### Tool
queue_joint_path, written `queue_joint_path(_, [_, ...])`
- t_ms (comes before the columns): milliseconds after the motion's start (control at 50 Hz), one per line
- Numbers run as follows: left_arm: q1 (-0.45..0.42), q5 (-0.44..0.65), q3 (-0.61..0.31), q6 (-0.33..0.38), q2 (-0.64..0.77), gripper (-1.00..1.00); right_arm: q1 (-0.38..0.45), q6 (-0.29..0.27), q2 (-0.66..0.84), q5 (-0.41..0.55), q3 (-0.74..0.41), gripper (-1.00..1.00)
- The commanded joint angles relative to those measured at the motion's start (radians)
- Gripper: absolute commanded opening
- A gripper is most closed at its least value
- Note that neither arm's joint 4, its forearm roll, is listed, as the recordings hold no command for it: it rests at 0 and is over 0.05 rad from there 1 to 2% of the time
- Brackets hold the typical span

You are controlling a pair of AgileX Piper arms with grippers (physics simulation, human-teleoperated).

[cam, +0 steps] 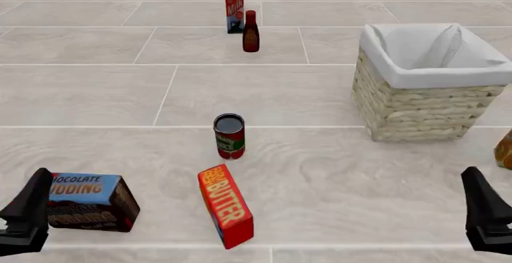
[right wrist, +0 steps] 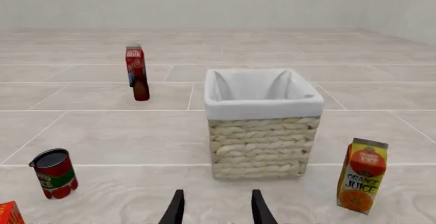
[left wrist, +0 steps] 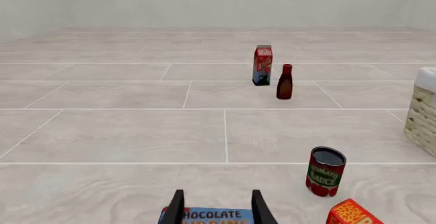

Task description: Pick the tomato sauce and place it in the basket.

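Observation:
The tomato sauce [cam: 229,136] is a small can with a red label, a green band and a dark top. It stands upright on the floor near the middle, also seen in the left wrist view [left wrist: 325,172] and the right wrist view [right wrist: 54,174]. The basket [cam: 416,110] is pale wicker with a white lining and stands to the can's right and a little farther back [right wrist: 259,142]. My left gripper [left wrist: 218,209] is open at the near left, well short of the can. My right gripper [right wrist: 216,206] is open at the near right, in front of the basket. Neither holds anything.
A chocolate pudding box [cam: 88,202] lies just ahead of the left gripper. A red butter box [cam: 225,206] stands close in front of the can. A milk carton [cam: 234,6] and a dark bottle [cam: 250,31] stand far back. An orange juice carton [right wrist: 363,175] is right of the basket.

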Motion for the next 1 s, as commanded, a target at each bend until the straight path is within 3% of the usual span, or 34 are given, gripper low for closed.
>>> queue_joint_path(20, [0.0, -0.001, -0.003, 0.0, 0.005, 1.0, -0.013, 0.005, 0.002, -0.004, 0.009, 1.0])
queue_joint_path(400, [0.0, -0.001, -0.003, 0.0, 0.005, 1.0, -0.023, 0.012, 0.011, 0.005, 0.011, 1.0])
queue_joint_path(460, [0.0, -0.001, -0.003, 0.0, 0.005, 1.0, 0.028, 0.098, -0.001, -0.008, 0.002, 1.0])
queue_joint_path(480, [0.0, -0.001, -0.003, 0.0, 0.005, 1.0, 0.032, 0.101, 0.0, 0.001, -0.006, 1.0])
queue_joint_path(500, [0.0, -0.001, -0.003, 0.0, 0.005, 1.0, 0.036, 0.061, 0.339, -0.102, -0.203, 1.0])
queue_joint_path(520, [0.0, -0.001, -0.003, 0.0, 0.005, 1.0, 0.041, 0.068, 0.358, -0.064, -0.274, 1.0])
queue_joint_path(540, [0.0, -0.001, -0.003, 0.0, 0.005, 1.0, 0.028, 0.129, 0.283, -0.055, -0.287, 1.0])
queue_joint_path(560, [0.0, -0.001, -0.003, 0.0, 0.005, 1.0, 0.014, 0.035, 0.371, -0.045, -0.333, 1.0])
queue_joint_path(600, [0.0, -0.001, -0.003, 0.0, 0.005, 1.0, 0.005, -0.035, 0.459, -0.029, -0.406, 1.0])
queue_joint_path(660, [0.0, -0.001, -0.003, 0.0, 0.005, 1.0, 0.07, -0.06, 0.514, 0.024, -0.504, 1.0])
queue_joint_path(780, [0.0, -0.001, -0.003, 0.0, 0.005, 1.0, 0.197, -0.177, 0.63, 0.126, -0.751, 1.0])
queue_joint_path(860, [0.0, -0.001, -0.003, 0.0, 0.005, 1.0, 0.317, -0.097, 0.753, 0.184, -0.91, 1.0])
queue_joint_path(940, [0.0, -0.001, -0.003, 0.0, 0.005, 1.0, 0.369, -0.091, 0.852, 0.196, -0.998, 1.0])
queue_joint_path(960, [0.0, -0.001, -0.003, 0.0, 0.005, 1.0, 0.405, -0.06, 0.899, 0.205, -1.032, 1.0])
queue_joint_path(1000, [0.0, -0.001, -0.003, 0.0, 0.005, 1.0, 0.434, -0.093, 0.946, 0.194, -1.066, 1.0])
